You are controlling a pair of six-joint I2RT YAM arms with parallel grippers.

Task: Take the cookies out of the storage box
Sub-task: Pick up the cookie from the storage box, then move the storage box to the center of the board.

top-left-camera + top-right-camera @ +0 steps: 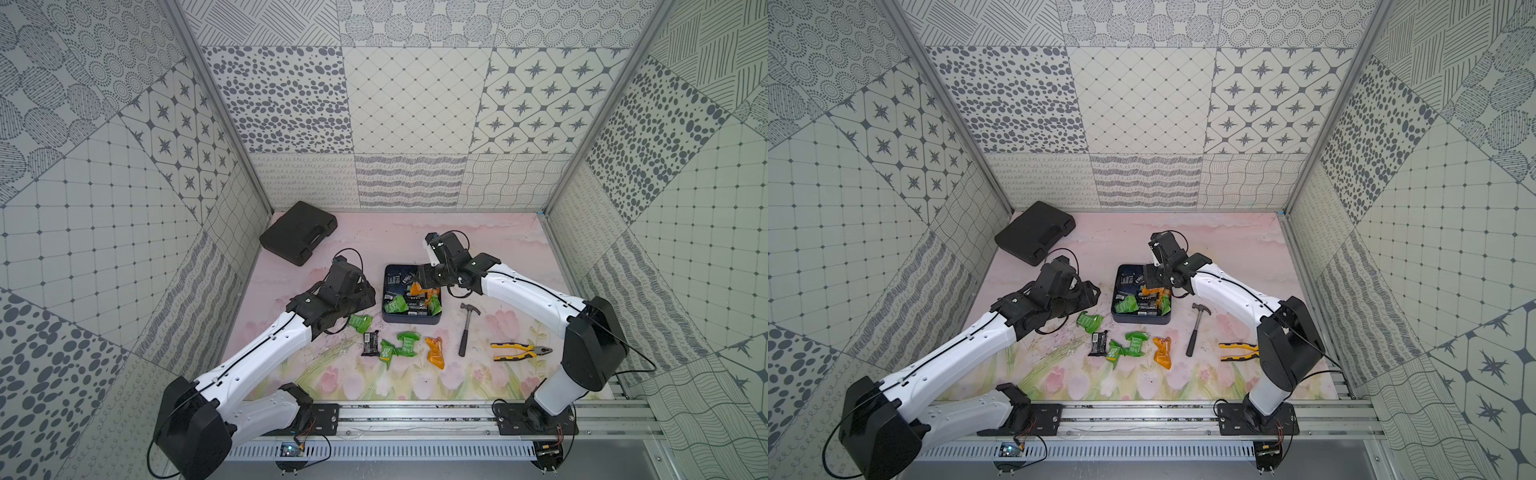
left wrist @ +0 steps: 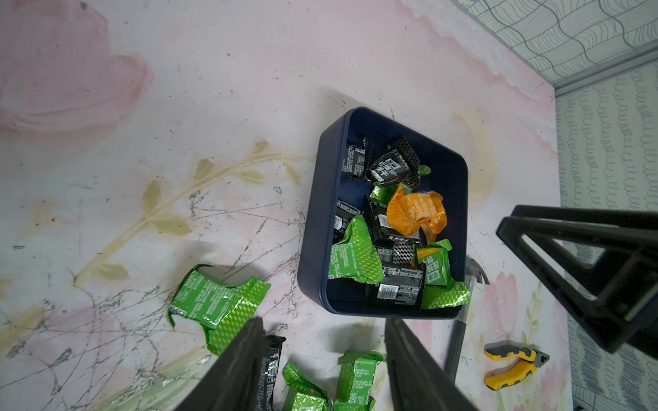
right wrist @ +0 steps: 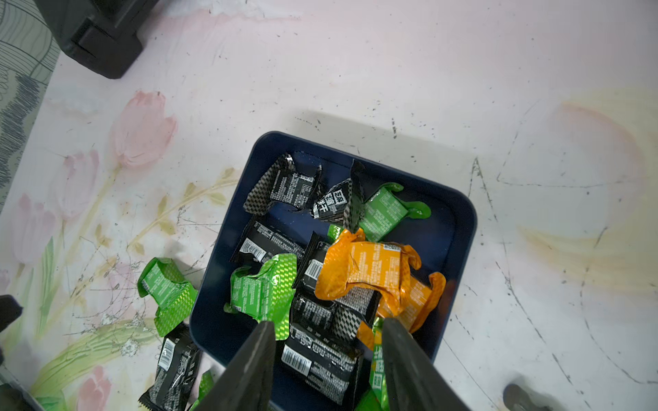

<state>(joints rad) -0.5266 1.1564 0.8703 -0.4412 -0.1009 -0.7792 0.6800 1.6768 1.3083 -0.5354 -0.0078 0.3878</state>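
Right, labels first. The cookies (image 3: 370, 270) are crinkly foil packets in green, orange and black. One black packet (image 3: 333, 204) in the storage box (image 3: 441, 231) lies face up with bold white Chinese characters. A green packet (image 2: 436, 265) near a box corner carries the same kind of bold white print. I can't read either with confidence. Most others lie back side up, showing blocks of fine white text too small to read, plus white barcodes (image 3: 297, 361) on the black ones.

The box sits mid-table with packets piled inside. Five more packets (image 1: 407, 344) lie on the table (image 1: 374, 232) in front of it: three green, one black, one orange.

Arms:
- **Left arm:** it reaches forward, well above the table. The left gripper (image 2: 324, 320) is just beside the box's left wall, near a loose green one (image 1: 360, 322). Its fingers are apart with nothing between them.
- **Right arm:** it comes in from the right, elbow up and wrist bent down. The right gripper (image 3: 327, 322) hangs over the pile inside the box. Its fingers are apart and not clamped on anything.
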